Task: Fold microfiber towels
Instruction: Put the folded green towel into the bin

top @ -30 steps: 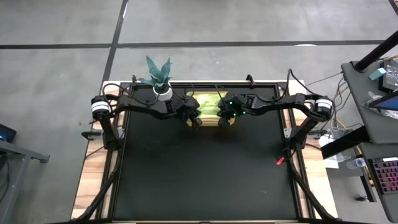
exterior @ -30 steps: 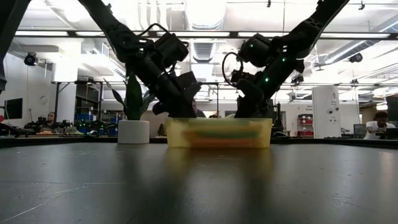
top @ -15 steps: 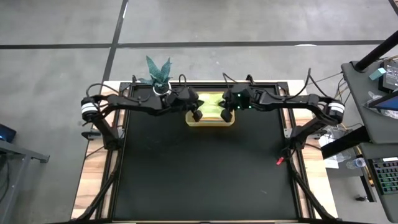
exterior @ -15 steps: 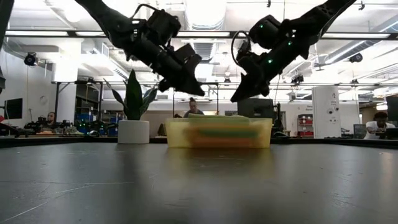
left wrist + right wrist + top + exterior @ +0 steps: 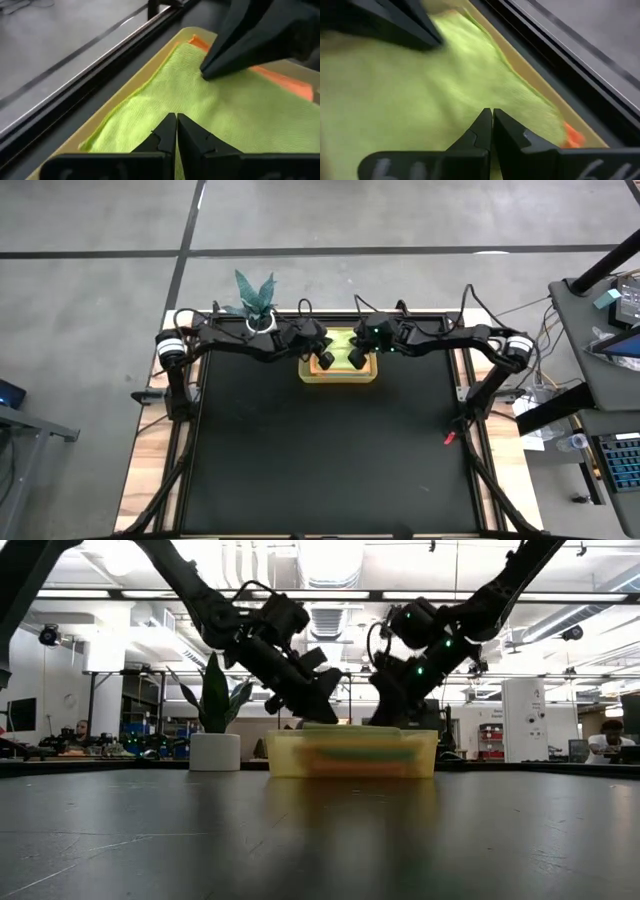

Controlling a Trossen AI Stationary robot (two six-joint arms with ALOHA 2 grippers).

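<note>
Both grippers sit over the bin [image 5: 339,376] at the table's far edge, left gripper [image 5: 176,131] and right gripper [image 5: 492,125] fully closed, holding nothing. Green towel [image 5: 220,110] tops the stack inside the bin, orange towel [image 5: 280,80] peeking out beneath.

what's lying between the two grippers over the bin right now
The lime green towel, topmost in the bin, fills the stretch between the shut left gripper and shut right gripper. Both wrist views show it.
</note>
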